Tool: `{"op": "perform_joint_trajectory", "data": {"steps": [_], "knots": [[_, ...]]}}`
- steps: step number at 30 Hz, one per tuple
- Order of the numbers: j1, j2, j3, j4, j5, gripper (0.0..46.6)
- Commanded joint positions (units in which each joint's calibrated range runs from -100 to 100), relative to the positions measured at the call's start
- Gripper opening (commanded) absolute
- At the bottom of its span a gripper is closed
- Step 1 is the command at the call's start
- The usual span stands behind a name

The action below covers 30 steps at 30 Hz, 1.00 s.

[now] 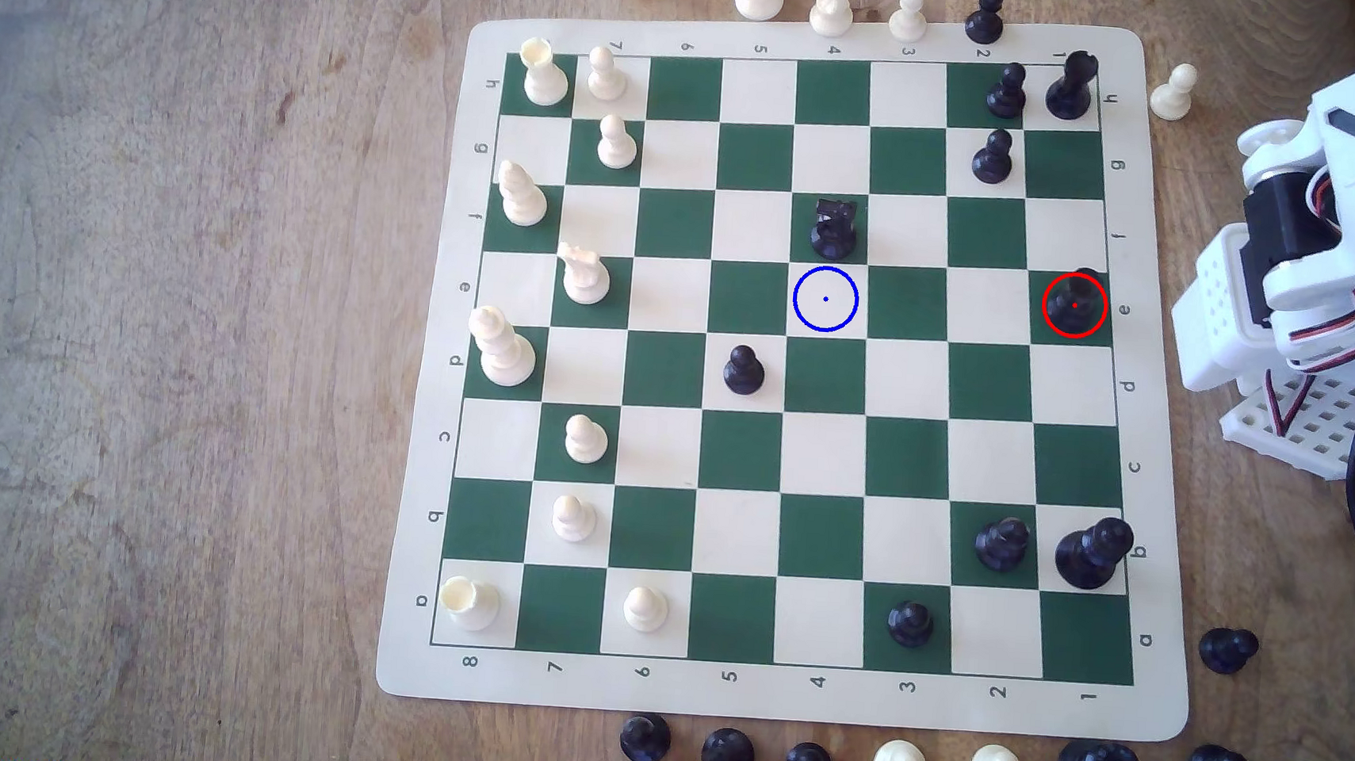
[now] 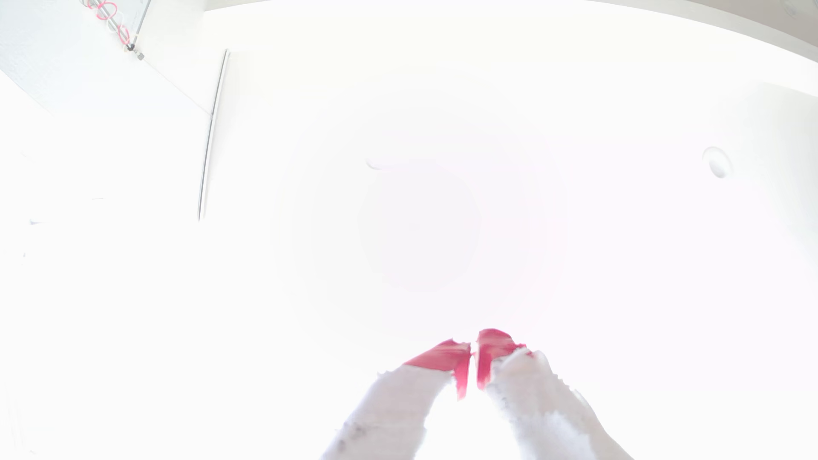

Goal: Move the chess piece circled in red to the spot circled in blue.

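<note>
Red-tipped fingers [image 2: 460,362] of the gripper [image 2: 473,354] sit nearly together with nothing between them, against a washed-out white wrist view where little else can be made out. From above, the chess piece [image 1: 1074,301] stands upright inside the red ring on a green square at the board's [image 1: 800,698] edge, at the exterior view's right, its long axis toward the camera so its body is hard to read. Its target, the blue-ringed spot [image 1: 826,298], lies well apart on a cream square. White arm parts [image 1: 1328,244] are cut off by the frame edge.
</note>
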Motion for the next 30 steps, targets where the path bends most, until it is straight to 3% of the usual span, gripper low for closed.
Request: {"op": "perform_joint_trajectory", "data": {"steps": [1,12,16,22,23,28,30], "knots": [[-0.1,0.1,1.3,-0.4,0.1,0.2],[-2.0,0.1,-2.5,21.6,0.1,0.2],[-0.6,0.1,-10.2,55.1,-0.2,0.2],[4.6,0.3,-24.2,86.9,-0.3,0.2],[4.6,0.4,-28.0,100.9,-0.3,0.2],[5.6,0.4,-35.3,126.0,-0.4,0.3],[7.8,0.4,-38.1,134.7,-2.2,0.3]]}}
